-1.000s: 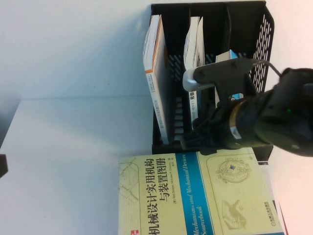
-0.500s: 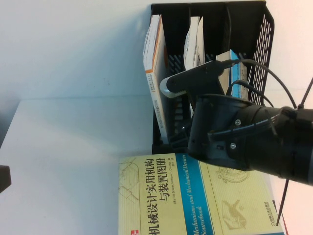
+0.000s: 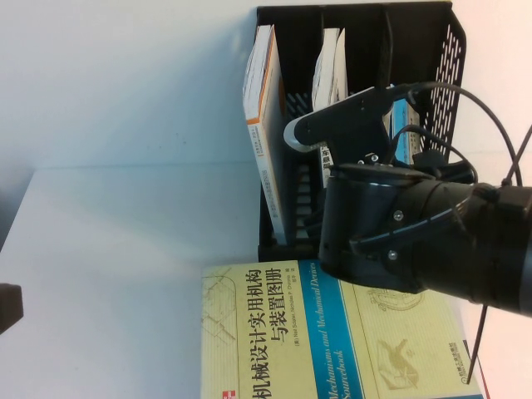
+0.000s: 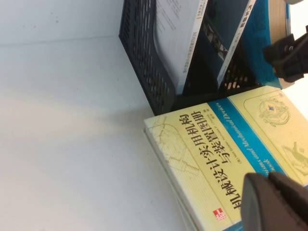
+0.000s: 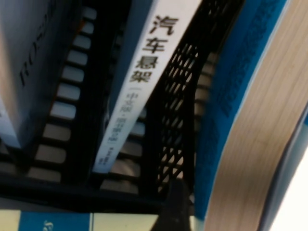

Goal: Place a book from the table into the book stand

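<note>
Blue book (image 5: 250, 130) in stand's (image 3: 445, 58) right compartment, right hand (image 3: 366, 187) just before it

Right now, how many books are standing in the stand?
3, one per compartment of the stand: orange-spined book left, white book middle, blue book right, mostly behind the right arm.

My wrist camera peers into the black book stand (image 5: 166, 144): a white-spined book (image 5: 139, 82) leans in one compartment, the blue-covered book (image 5: 231, 96) in the next.

Four books: three in book stand (image 3: 278, 21), one on table (image 3: 125, 266).
</note>
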You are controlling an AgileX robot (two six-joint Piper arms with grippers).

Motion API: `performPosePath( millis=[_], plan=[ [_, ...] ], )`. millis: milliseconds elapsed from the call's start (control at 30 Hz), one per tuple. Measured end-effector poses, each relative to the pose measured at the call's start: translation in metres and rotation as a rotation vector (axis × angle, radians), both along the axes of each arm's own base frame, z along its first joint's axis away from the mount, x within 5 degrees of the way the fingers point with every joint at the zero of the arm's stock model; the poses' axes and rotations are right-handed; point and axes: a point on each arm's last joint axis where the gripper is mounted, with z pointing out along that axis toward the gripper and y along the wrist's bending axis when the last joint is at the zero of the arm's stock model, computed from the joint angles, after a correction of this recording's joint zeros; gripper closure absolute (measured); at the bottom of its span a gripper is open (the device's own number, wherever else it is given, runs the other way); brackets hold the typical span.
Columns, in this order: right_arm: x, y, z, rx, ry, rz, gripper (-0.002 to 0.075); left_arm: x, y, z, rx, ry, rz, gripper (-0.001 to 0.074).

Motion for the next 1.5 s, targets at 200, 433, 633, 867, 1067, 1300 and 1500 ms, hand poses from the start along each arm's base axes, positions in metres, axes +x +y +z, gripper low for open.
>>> performPosePath(
  millis=[200, 433, 633, 867, 1067, 1300, 1500],
  plan=[
    [0.004, 0.005, -0.013, -0.032, 0.010, -0.002, 0.0109, 0.000, 0.000, 0.000, 0.013, -0.008, -0.008, 0.0737],
    [0.014, 0.007, -0.035, -0.155, -0.014, -0.035, 0.0109, 0.000, 0.000, 0.000, 0.016, -0.010, -0.012, 0.0737],
    [0.026, -0.003, -0.044, -0.168, 0.008, -0.082, 0.0162, 0.000, 0.000, 0.000, 0.018, -0.011, -0.013, 0.0737],
    [0.032, -0.004, -0.045, -0.149, 0.044, -0.032, 0.0526, 0.000, 0.000, 0.000, 0.018, -0.011, -0.013, 0.0737],
    [0.044, -0.014, -0.009, -0.048, 0.104, -0.026, 0.0526, 0.000, -0.001, 0.000, 0.004, -0.010, -0.019, 0.0737],
    [0.086, -0.057, 0.056, 0.160, 0.171, -0.015, 0.0526, -0.001, -0.003, 0.001, -0.024, -0.003, -0.033, 0.0737],
    [0.119, -0.095, 0.070, 0.254, 0.191, -0.010, 0.0526, -0.001, -0.004, 0.003, -0.049, -0.016, -0.027, 0.0738]
  ],
)
